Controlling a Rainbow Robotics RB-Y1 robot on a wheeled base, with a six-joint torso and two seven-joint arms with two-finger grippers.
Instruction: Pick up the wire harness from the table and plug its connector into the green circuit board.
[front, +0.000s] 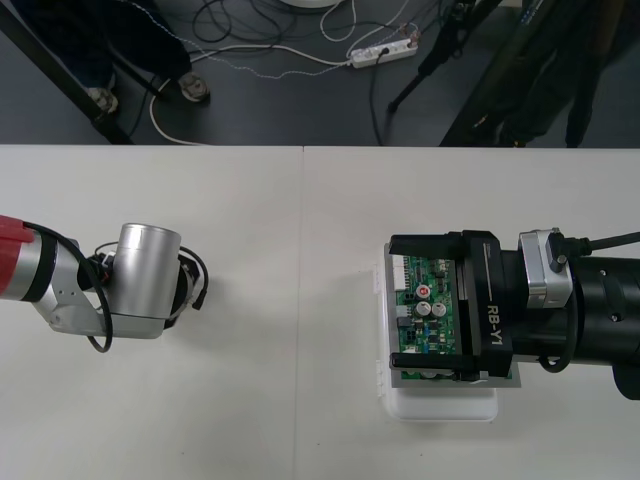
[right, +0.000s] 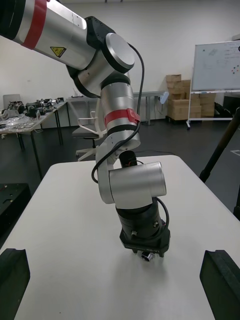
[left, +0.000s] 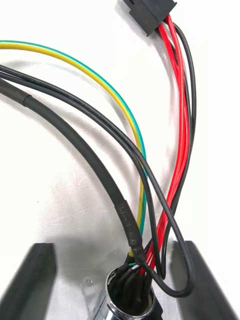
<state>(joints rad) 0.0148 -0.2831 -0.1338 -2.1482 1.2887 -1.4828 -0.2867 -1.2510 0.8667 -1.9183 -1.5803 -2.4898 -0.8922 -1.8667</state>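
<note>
Pale, plain tabletop (front: 300, 400) carries everything, with a strip of dark floor (front: 300, 100) past its far edge. The green circuit board (front: 432, 300) sits on its white base (front: 440, 408).

The right gripper (front: 396, 306) hangs directly over the board with its claw spread wide. One black finger runs along the board's far edge and the other along its near edge, so the board lies framed between them. In the right wrist view those fingers (right: 14, 280) stand far apart.

The wire harness (left: 176, 130) lies flat on the table, well apart from the board on the left arm's side of it. The left gripper (left: 116, 250) is lowered over the harness, pointing straight down at the table. Its claw is open and grips nothing. Its two fingers (left: 35, 280) straddle the round metal socket (left: 131, 302). Bare table shows between one finger and the socket's flange, while a loop of black wire touches the other finger.

From the socket, red wires (left: 172, 165), black wires (left: 100, 120) and a green-and-yellow wire (left: 116, 96) spread out across the table. A thicker black sleeved lead (left: 75, 145) leaves the socket too. The red wires and some black ones end at the small black plug (left: 148, 15). The plug rests on the bare table, clear of the fingers and away from the board.
</note>
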